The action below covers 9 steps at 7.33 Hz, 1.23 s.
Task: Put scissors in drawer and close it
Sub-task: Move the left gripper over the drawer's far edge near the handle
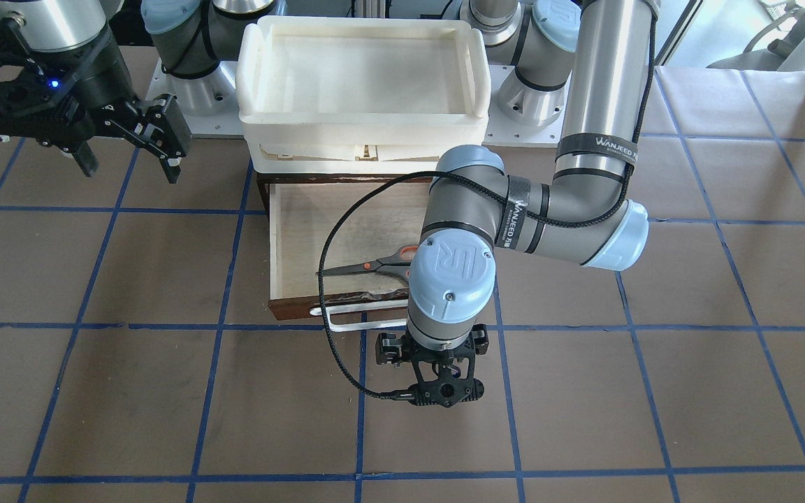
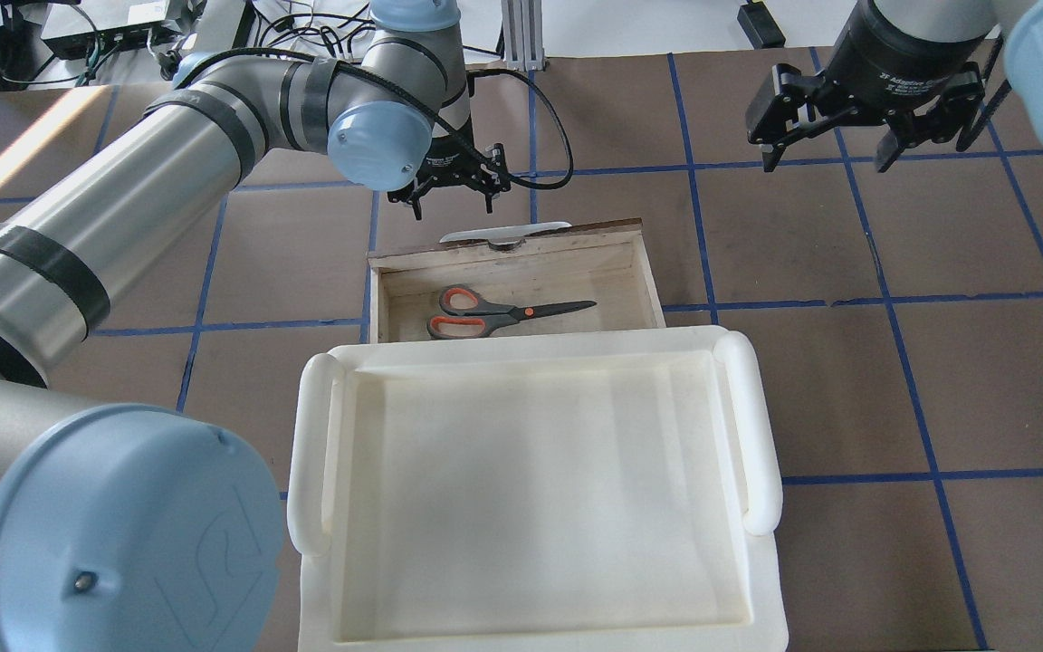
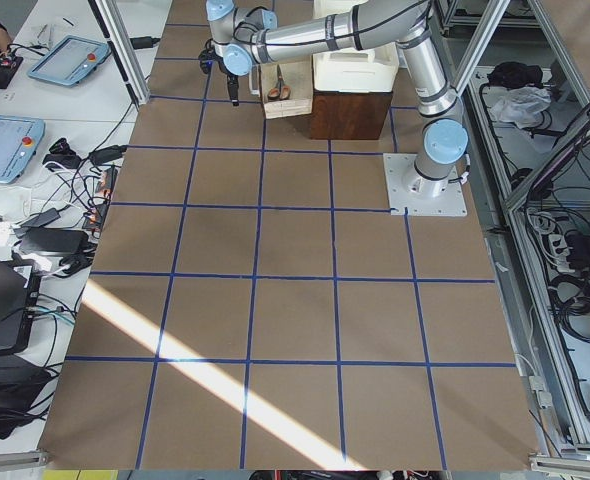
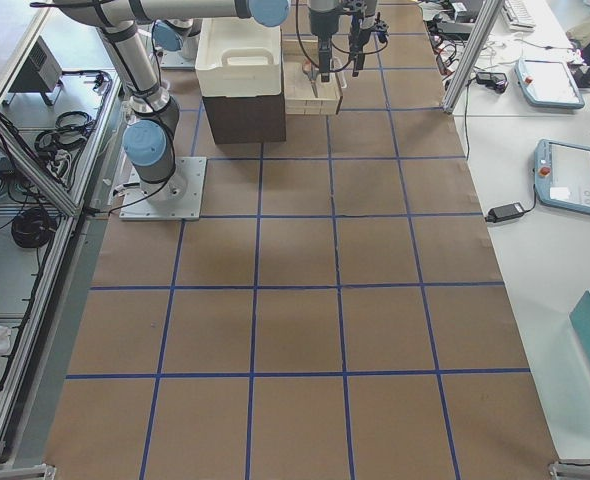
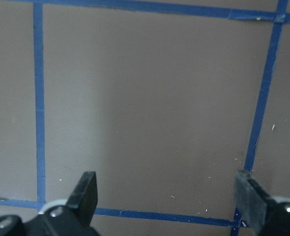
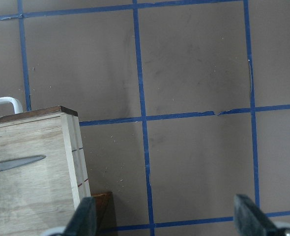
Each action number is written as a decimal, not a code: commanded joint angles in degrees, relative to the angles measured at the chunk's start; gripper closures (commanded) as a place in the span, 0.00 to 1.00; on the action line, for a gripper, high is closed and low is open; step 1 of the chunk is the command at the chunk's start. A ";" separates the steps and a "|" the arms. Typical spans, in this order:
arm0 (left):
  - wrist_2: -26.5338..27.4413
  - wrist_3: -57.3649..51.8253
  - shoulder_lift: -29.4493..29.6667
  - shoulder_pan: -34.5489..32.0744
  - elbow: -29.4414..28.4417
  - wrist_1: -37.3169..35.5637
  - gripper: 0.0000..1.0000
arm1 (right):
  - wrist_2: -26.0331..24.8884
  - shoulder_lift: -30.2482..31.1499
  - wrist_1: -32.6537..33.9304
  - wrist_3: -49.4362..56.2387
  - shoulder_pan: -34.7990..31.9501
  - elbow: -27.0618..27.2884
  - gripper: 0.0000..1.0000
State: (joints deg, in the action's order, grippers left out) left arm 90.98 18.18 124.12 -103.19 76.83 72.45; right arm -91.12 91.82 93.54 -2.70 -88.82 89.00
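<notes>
The scissors [image 2: 503,314] [image 1: 367,267] lie flat inside the drawer [image 2: 508,258] [image 1: 275,244], which is pulled out, blades toward the robot's right. Only their blade and orange pivot show in the right wrist view, along with a drawer corner [image 6: 69,147]. My left gripper [image 2: 454,197] [image 5: 169,196] hangs open and holds nothing, over the table just beyond the drawer's white handle [image 2: 503,234] [image 1: 346,323]. My right gripper [image 2: 825,167] [image 1: 130,171] [image 6: 167,219] is open and holds nothing, raised off to the right of the drawer.
A cream-white plastic tray [image 2: 304,471] [image 1: 360,28] sits on top of the dark cabinet that houses the drawer. Brown paper with blue tape lines [image 1: 360,419] covers the table around it. The left arm's wrist [image 1: 465,209] hangs just beyond the drawer.
</notes>
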 commanded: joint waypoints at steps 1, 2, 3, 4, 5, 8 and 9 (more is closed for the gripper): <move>-0.89 0.10 0.06 -0.08 -0.10 2.69 0.00 | -0.20 0.12 0.06 0.07 -0.03 0.30 0.00; -0.89 1.32 -0.28 -0.17 -0.10 4.53 0.00 | -0.20 0.12 0.06 -0.28 -0.03 0.39 0.00; -0.89 1.68 -0.46 -0.17 -0.10 5.94 0.00 | -0.20 0.20 -0.11 -0.11 -0.03 0.39 0.00; -0.89 1.68 -0.90 -0.26 -0.10 7.17 0.00 | 0.41 0.29 -0.20 -0.11 -0.03 0.47 0.00; -0.89 1.68 -0.90 -0.35 -0.10 7.79 0.00 | 0.76 0.46 -0.37 -0.28 -0.12 0.47 0.00; -2.56 3.44 -1.86 -0.52 -0.19 10.16 0.00 | 0.33 0.90 -0.81 -0.20 -0.12 0.56 0.00; -2.56 3.44 -2.04 -0.52 -0.19 10.26 0.00 | 0.33 0.82 -0.81 -0.20 -0.12 0.56 0.00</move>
State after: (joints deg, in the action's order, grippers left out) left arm 88.82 21.35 122.47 -103.69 76.69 82.28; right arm -90.80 92.57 92.80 -2.89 -88.90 89.53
